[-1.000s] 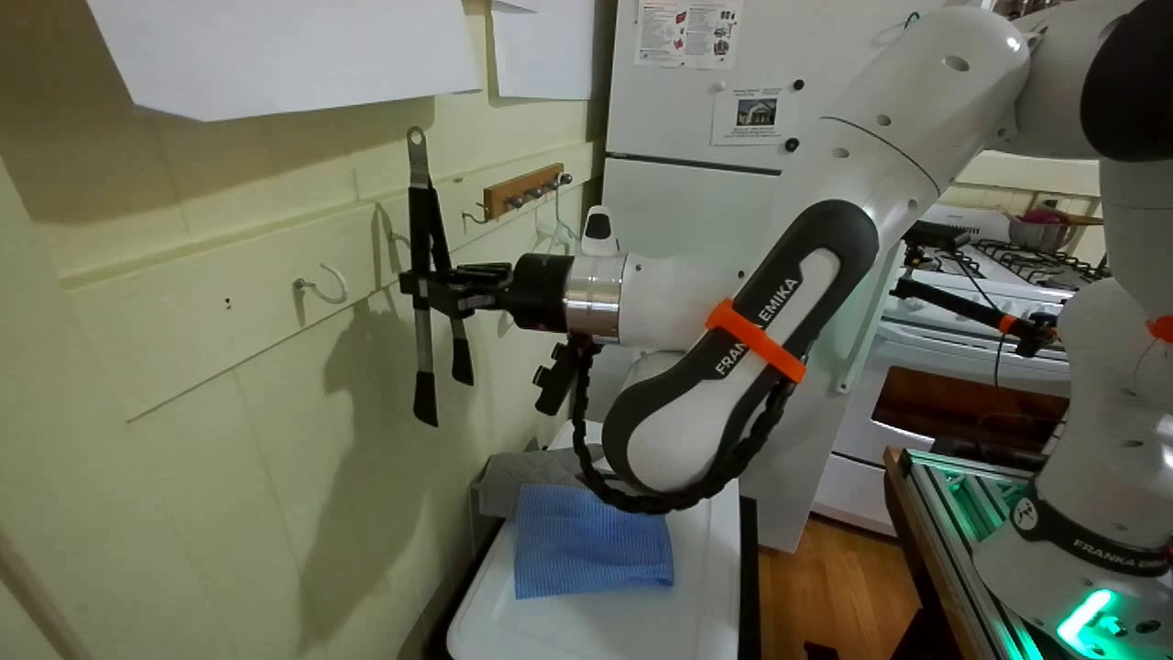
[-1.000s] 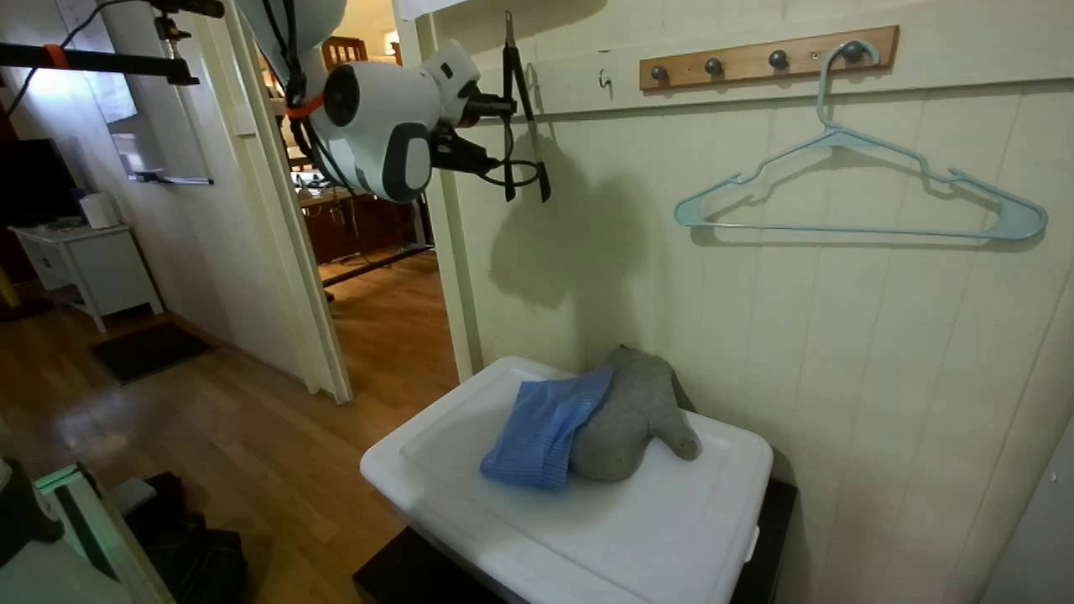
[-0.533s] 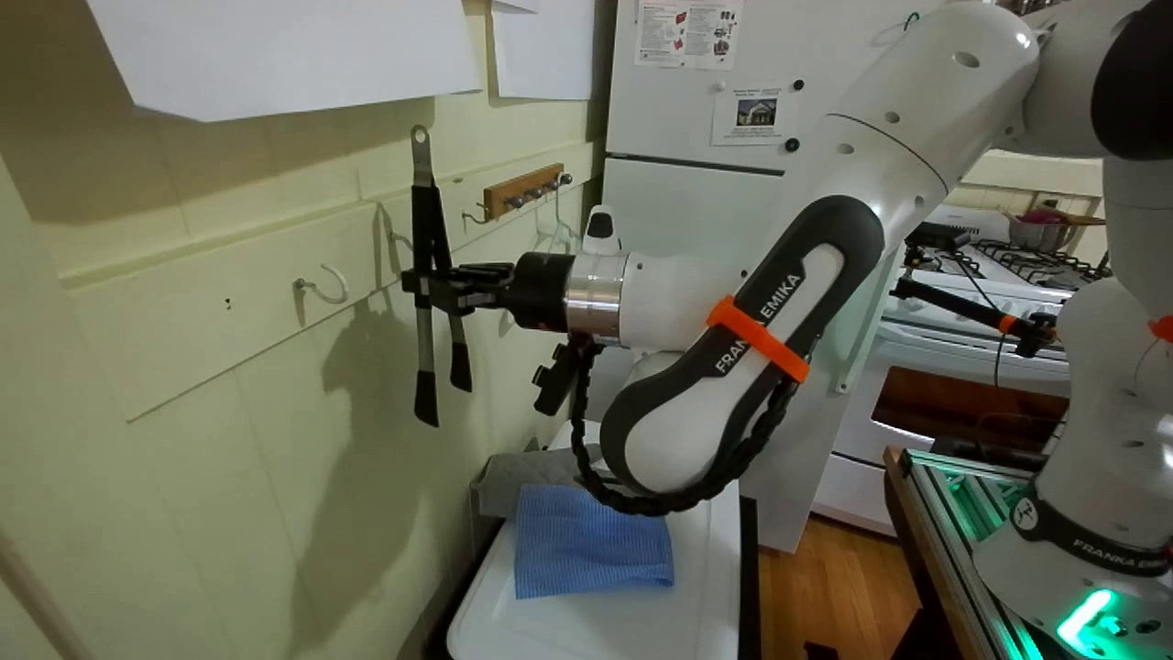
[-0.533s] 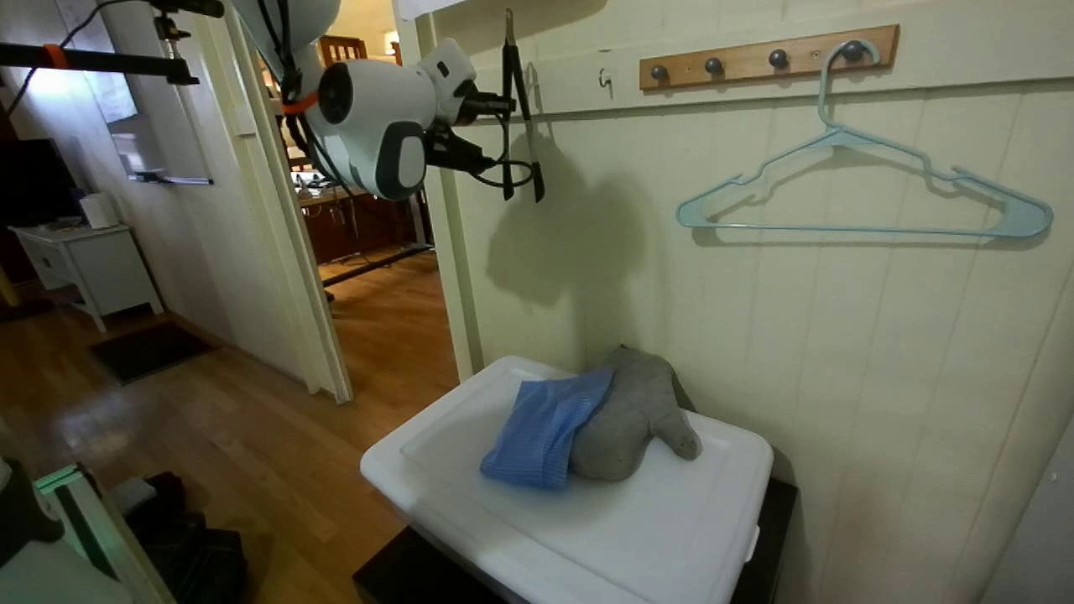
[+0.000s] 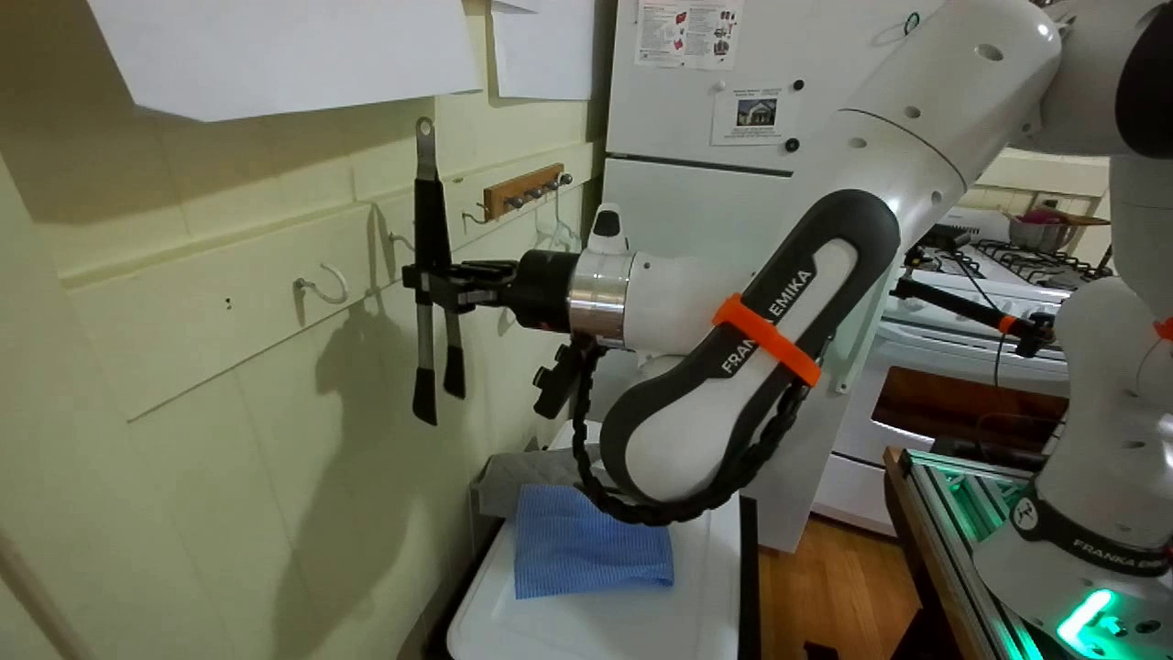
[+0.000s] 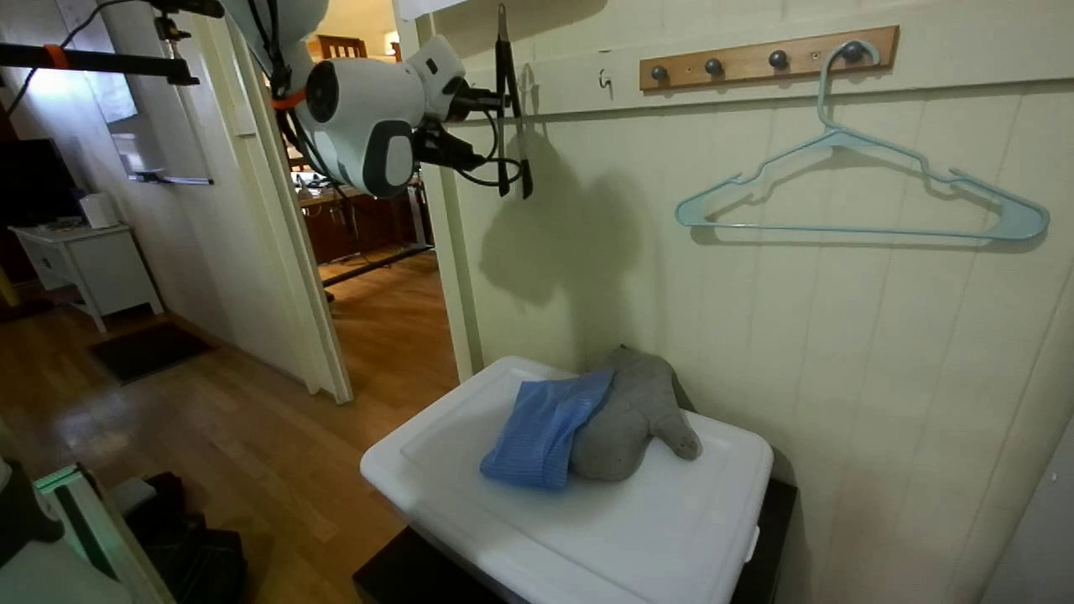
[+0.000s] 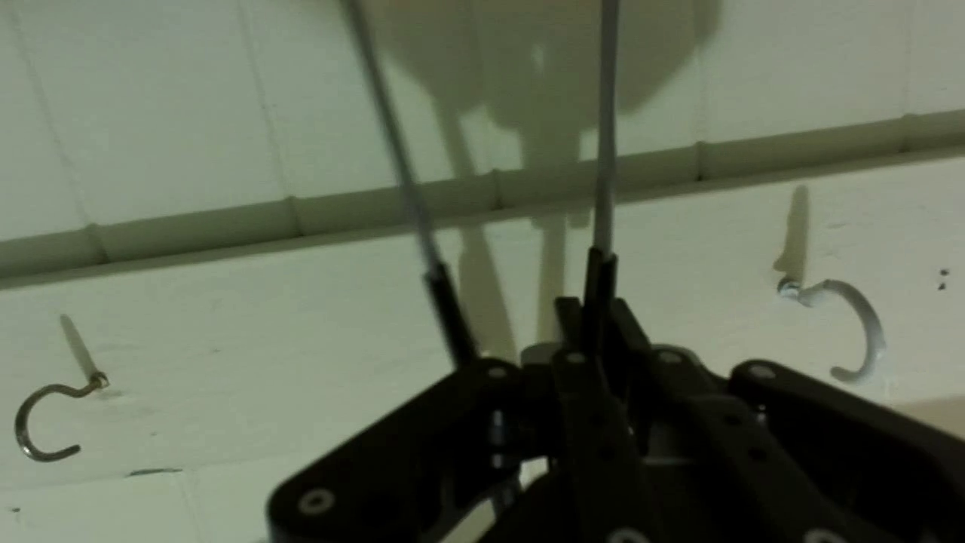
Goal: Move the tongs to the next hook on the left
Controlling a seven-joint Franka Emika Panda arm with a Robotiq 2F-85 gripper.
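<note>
1. The tongs could swivel if knocked: the gripper pinches only one leg, the other loose.
2. They stand nearly upright in its grasp, eye above, tips below, seemingly off the wall.
3. Sideways misalignment could make that eye miss the likely target, the pale hook.

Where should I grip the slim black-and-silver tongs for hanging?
Pinch one tong arm on its black upper section, coming level from the front toward the pale yellow wall, as the black gripper does now. The tongs are near upright, arms spread, so one should fit the jaws, leaving the holed top end free for the curved white hook.
</note>
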